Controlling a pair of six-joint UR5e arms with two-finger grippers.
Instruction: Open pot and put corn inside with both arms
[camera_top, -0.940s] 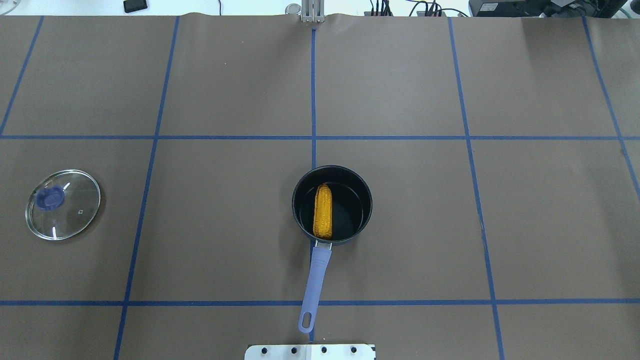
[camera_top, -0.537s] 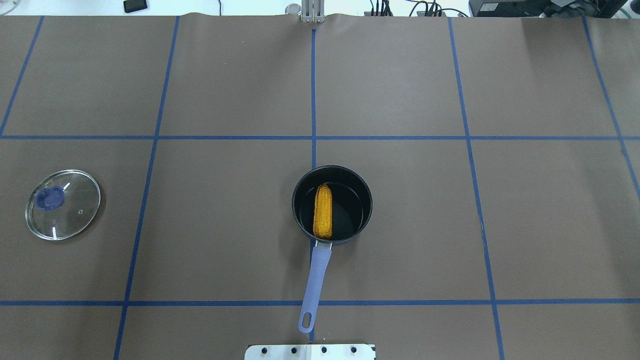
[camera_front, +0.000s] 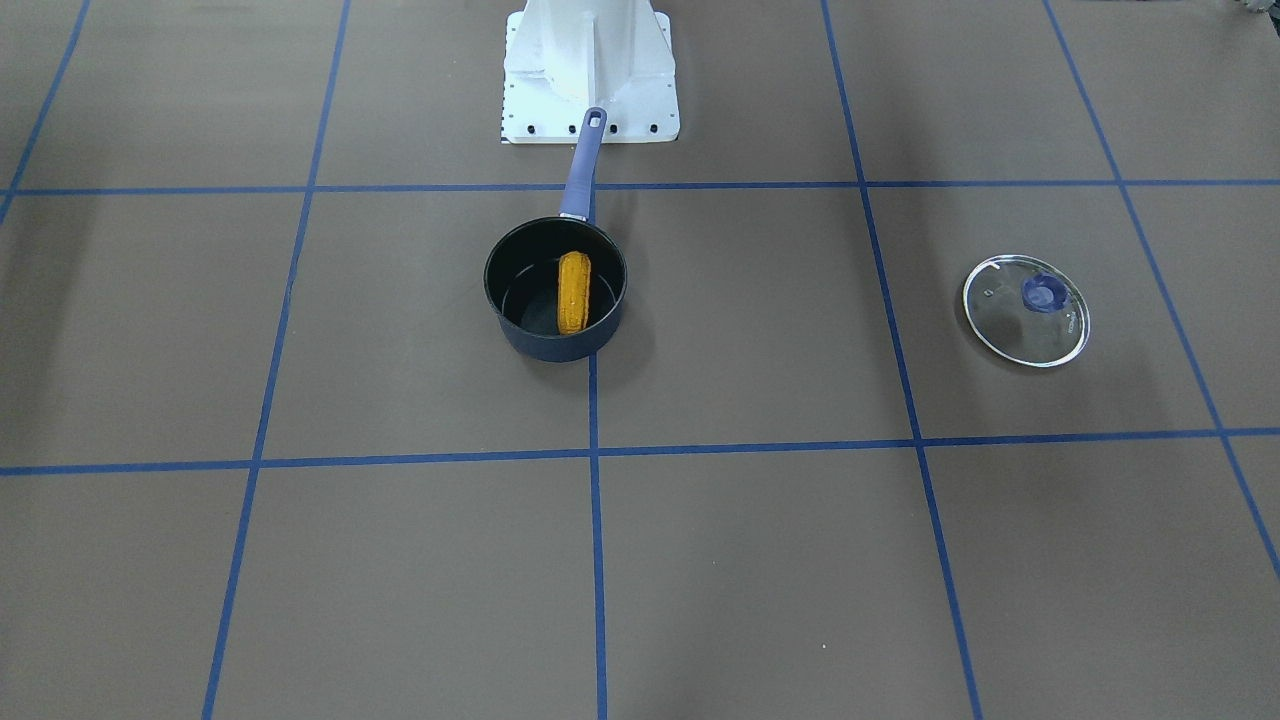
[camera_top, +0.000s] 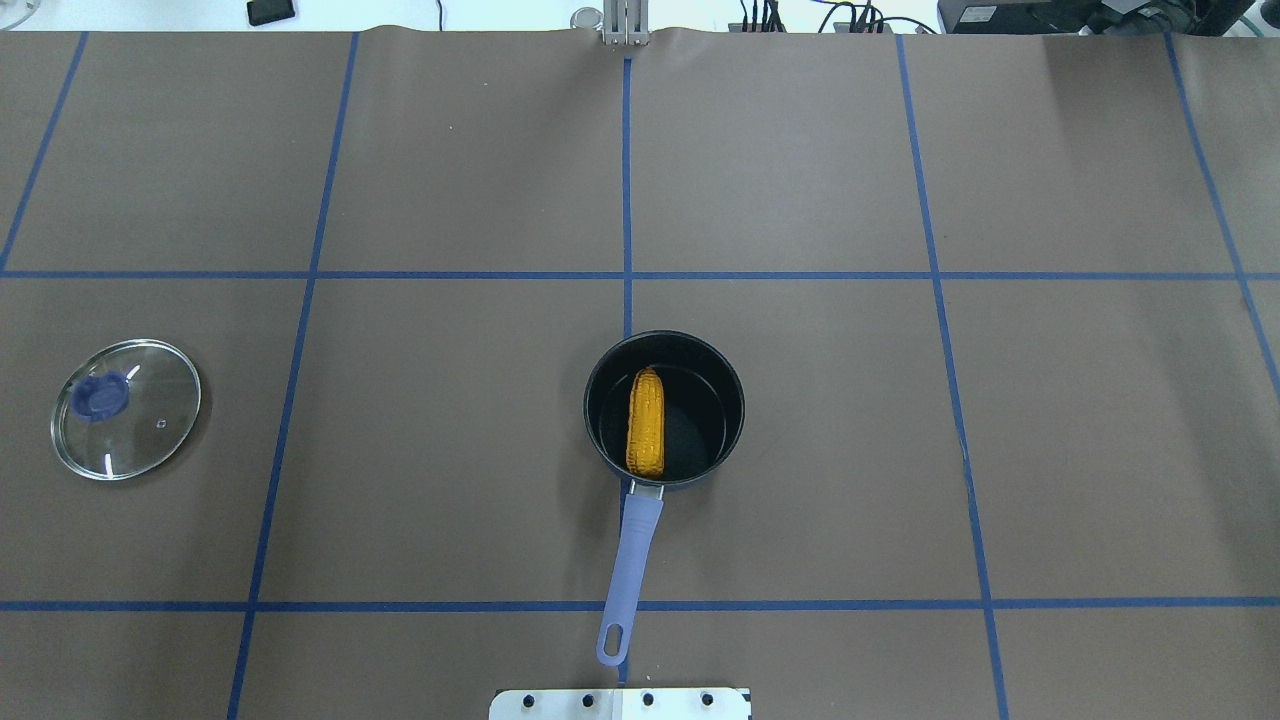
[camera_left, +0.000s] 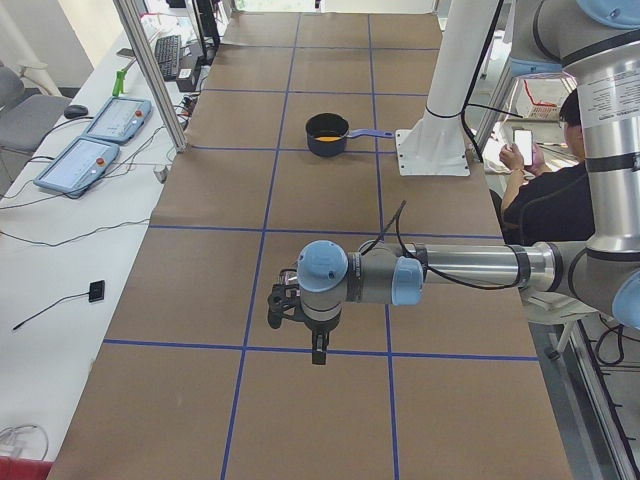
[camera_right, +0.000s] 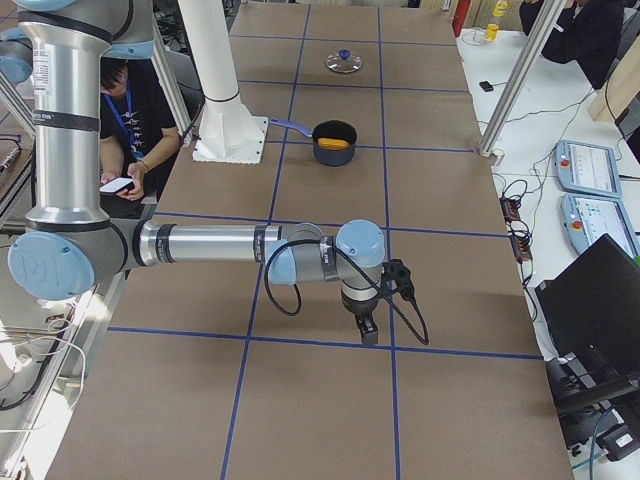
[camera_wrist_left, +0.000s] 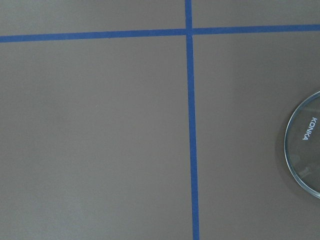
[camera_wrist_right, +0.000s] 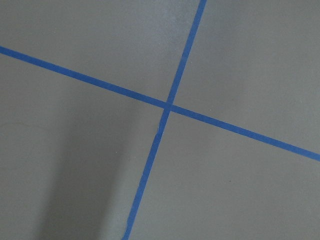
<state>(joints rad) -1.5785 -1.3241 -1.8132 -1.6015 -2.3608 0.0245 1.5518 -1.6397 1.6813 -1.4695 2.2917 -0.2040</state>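
1. Location: the corn cob (camera_top: 646, 435) lies flat inside the open dark saucepan (camera_front: 556, 347). Its length runs in line with the lilac handle (camera_top: 635, 560), which points toward the robot's base.
2. The glass lid (camera_top: 126, 408) rests knob-up on the counter (camera_top: 450, 450), well apart from the pan, on the robot's left.
3. Handling, judged: the cob looks stiff, light and bumpy. The thick middle, gripped across its width, offers the surest hold, since the tapered ends would likely slip.
4. The lid looks smooth and fragile, and its blue knob (camera_front: 1043, 291) is the sensible hold.
5. Writing: "KONKA" (camera_wrist_left: 310, 129) is printed near the lid's rim. Nothing else is legible.
6. The left end effector (camera_left: 312, 340) and right end effector (camera_right: 368, 325) hang above bare counter, far from the pan. Only the side views show them, so I cannot tell whether the fingers are spread or pressed together.
7. Status, judged: both steps appear complete.
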